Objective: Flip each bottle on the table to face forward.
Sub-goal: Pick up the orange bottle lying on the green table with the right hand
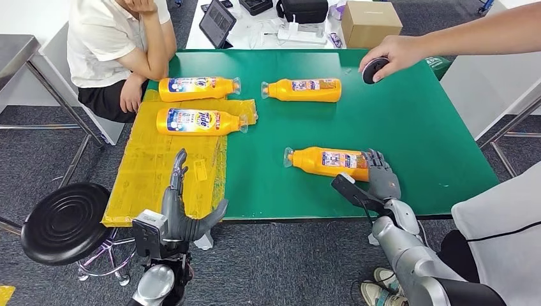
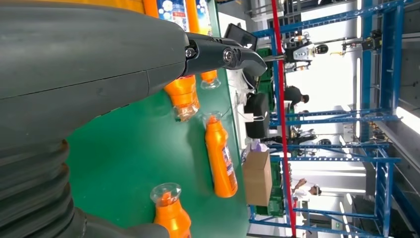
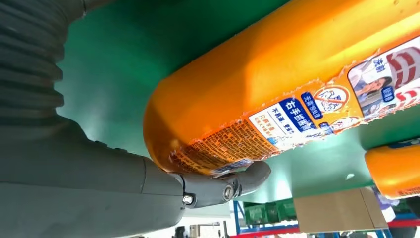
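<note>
- Left hand (image 1: 182,213) sits nearest the camera, off the near table edge beside the yellow plastic sheet (image 1: 153,172); fingers spread and pointing up, holding nothing.
- Right hand (image 1: 376,175) is on the near bottle (image 1: 325,161) at its base end. In the right wrist view a finger reaches past the bottle's rounded bottom (image 3: 208,109). Fingers are at the base in the head view, though whether this is a grip, and how firm, I can't tell.
- Key relation: the near bottle lies flat on the green table (image 1: 415,134), long axis running left-right across the robot's front, cap (image 1: 288,157) toward the robot's left, base toward the right. The hand is at the base end, not the middle.
- Its visible label is the small-print back panel, so it likely needs a roll about the long axis to bring the front up.
- Judgement: right arm owns this one; the left hand is well apart from it.
- The other three bottles: far right bottle (image 1: 303,90) also shows a back-type label, cap to the left. The two left bottles (image 1: 198,88) and (image 1: 201,121) show the front logo, caps to the right, the nearer one resting on the plastic sheet.
- Risk: gripping at one end may let the cap end swing rather than roll cleanly.
- A person's hand (image 1: 389,57) holds a dark round object (image 1: 374,70) over the far right of the table; another person sits at the far left corner.
</note>
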Tool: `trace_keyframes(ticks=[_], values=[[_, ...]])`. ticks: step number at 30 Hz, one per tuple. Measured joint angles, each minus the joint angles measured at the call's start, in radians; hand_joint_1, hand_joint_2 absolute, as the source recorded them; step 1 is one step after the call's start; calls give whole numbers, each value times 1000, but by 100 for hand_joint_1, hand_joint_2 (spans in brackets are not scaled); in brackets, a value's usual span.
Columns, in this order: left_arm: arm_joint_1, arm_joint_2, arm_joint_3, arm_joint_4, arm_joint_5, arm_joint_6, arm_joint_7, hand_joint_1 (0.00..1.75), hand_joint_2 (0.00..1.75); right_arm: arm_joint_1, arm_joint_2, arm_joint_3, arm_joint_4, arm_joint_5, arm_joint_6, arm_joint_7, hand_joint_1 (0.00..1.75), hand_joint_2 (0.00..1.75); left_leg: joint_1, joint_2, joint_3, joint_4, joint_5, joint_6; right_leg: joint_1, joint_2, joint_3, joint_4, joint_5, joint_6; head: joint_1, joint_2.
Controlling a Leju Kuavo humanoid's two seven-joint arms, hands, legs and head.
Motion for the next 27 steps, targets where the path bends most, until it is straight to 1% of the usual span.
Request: trace_keyframes(ticks=[3,10,20,23,27], values=[[1,0,0,0,0,-6,2,0,175,2,1,-1,1,15,-7,11,0,175,0,0,0,0,0,0,0,0,0,0,0,0,0,0],[2,0,-1,0,1,-13,4,0,175,2,4,5,3,90,-8,79,0,175,0,0,0,0,0,0,0,0,0,0,0,0,0,0],[2,0,-2,0,7,-14,5,0,175,0,5,9,2,106,-48,84,0,175,0,0,0,0,0,0,0,0,1,0,0,0,0,0],[5,0,-2,-2,8,2,4,0,175,0,1,9,0,119,-79,84,0,175,0,0,0,0,0,0,0,0,1,0,0,0,0,0],[25,0,1,-17,5,34,1,0,175,0,-19,15,-30,167,-109,123,0,175,0,0,0,0,0,0,0,0,0,0,0,0,0,0]])
